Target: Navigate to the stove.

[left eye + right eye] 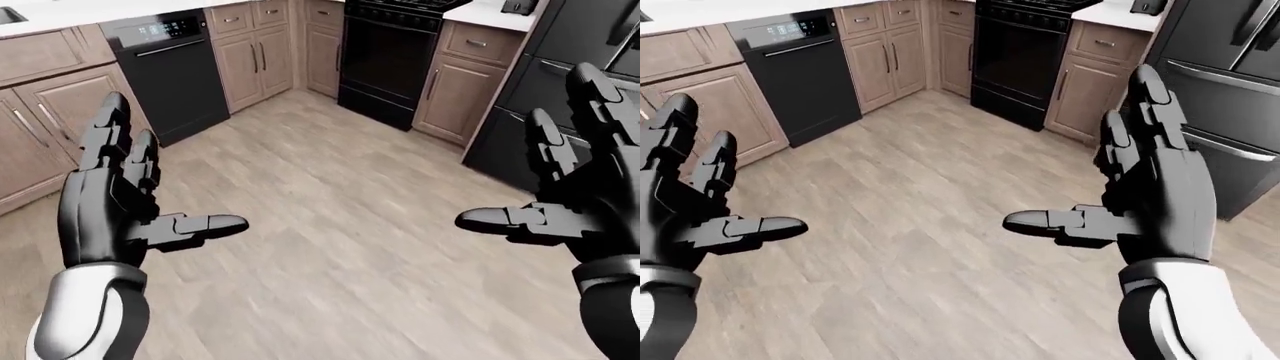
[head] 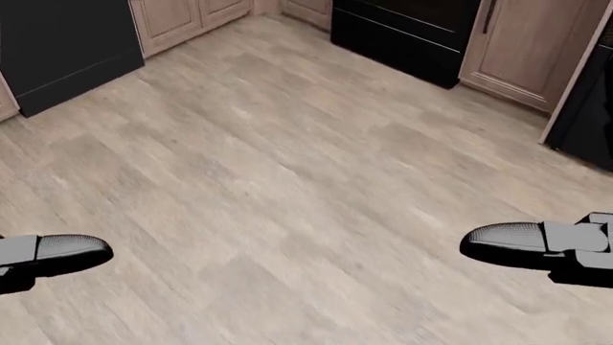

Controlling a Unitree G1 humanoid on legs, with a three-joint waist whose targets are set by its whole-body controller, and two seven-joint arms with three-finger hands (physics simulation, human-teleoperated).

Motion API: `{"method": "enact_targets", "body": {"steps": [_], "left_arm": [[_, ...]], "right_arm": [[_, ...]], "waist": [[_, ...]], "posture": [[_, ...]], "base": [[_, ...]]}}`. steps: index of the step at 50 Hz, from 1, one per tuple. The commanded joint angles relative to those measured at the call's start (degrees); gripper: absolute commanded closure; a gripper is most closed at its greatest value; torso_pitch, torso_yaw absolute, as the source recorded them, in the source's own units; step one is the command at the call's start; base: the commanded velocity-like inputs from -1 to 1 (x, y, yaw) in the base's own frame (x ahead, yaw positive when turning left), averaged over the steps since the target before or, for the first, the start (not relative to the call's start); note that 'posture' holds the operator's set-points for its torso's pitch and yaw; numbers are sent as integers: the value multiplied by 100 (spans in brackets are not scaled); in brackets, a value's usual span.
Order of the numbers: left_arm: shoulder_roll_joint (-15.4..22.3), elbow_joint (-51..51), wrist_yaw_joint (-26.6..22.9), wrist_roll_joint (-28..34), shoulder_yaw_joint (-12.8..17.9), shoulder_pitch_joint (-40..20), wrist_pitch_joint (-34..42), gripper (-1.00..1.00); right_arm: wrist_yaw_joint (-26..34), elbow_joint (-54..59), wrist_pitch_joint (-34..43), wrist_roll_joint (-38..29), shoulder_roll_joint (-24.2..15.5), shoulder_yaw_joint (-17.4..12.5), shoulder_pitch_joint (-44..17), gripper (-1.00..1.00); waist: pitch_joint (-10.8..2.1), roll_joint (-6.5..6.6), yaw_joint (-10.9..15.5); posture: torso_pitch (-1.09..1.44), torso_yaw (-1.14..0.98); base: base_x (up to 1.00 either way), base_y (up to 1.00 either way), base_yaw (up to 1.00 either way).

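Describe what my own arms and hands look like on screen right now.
Both the left hand and the right hand are glossy black, built of blocky segmented fingers with rounded tips. Below each wrist, a smooth white forearm shell. No cables or markings show.

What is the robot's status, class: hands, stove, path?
Left hand and right hand open, holding nothing. Stove at top of the left-eye view, between cabinets. Bare wood floor between robot and stove.

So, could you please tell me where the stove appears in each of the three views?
Left-eye view: stove at top, right of centre.
Right-eye view: top centre.
Head view: only its lower part along the top edge.
Shared landmark: the black dishwasher, left of it.
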Motion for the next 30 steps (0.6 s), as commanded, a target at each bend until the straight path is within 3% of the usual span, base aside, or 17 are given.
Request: {"method": "enact_targets", "body": {"steps": [1,6,8,9,10,11,12,15,18,21,23,24,25,26,30], "left_arm": [[75,-171,27,69,110,-126,-198,-100],[51,-153,-2,105,95,-95,-243,-100],[40,-144,-15,138,65,-69,-278,-100],[34,-122,-26,161,50,-54,-313,-100],[29,-140,-29,155,67,-65,-283,-100],[25,-128,-36,166,61,-59,-299,-100],[18,-107,-48,181,54,-43,-337,-100],[13,-133,-59,177,73,-52,-305,-100],[4,-128,-64,185,70,-46,-314,-100],[0,-132,-70,190,75,-38,-314,-100],[0,-141,-70,181,94,-52,-289,-100],[3,-148,-70,171,109,-58,-276,-100],[3,-139,-67,173,107,-54,-286,-100],[4,-123,-68,178,100,-47,-309,-100],[6,-130,-63,168,108,-43,-306,-100]], "right_arm": [[39,-143,-163,-41,-77,-111,-152,-100],[75,-143,-186,-112,-45,-61,-140,-100],[104,-143,-190,-155,-23,-44,-132,-100],[111,-143,-197,-172,-19,-42,-118,-100],[135,-143,-194,-205,-4,-38,-114,-100],[148,-143,-187,-219,11,-37,-116,-100],[143,-143,-186,-220,7,-34,-116,-100],[152,-143,-230,-246,-9,-9,-94,-100],[131,-143,-226,-208,-28,-29,-108,-100],[151,-143,-233,-233,-14,-27,-88,-100],[135,-143,-234,-195,-34,-54,-90,-100],[113,-143,-245,-166,-59,-56,-92,-100],[107,-143,-254,-168,-60,-48,-86,-100],[96,-143,-254,-157,-63,-49,-90,-100],[119,-143,-266,-164,-67,-82,-65,-100]], "waist": [[-107,-17,30],[39,294,-16],[-18,549,-44],[-124,771,-31],[-80,577,42],[-50,650,13],[-64,624,62],[-125,497,110],[-28,337,160],[-61,72,206],[-116,-222,178],[-72,-34,111],[-37,-157,158],[-43,-145,88],[-32,41,16]], "posture": [[0,0],[0,0],[0,0],[0,0],[0,0],[0,0],[0,0],[0,0],[0,0],[0,0],[0,0],[0,0],[0,0],[0,0],[0,0]], "base": [[17,0,0],[27,0,0],[30,0,0],[30,0,0],[30,0,0],[30,0,0],[30,0,0],[33,0,0],[38,0,0],[39,0,0],[38,0,0],[38,0,0],[38,0,0],[38,0,0],[38,0,0]]}}
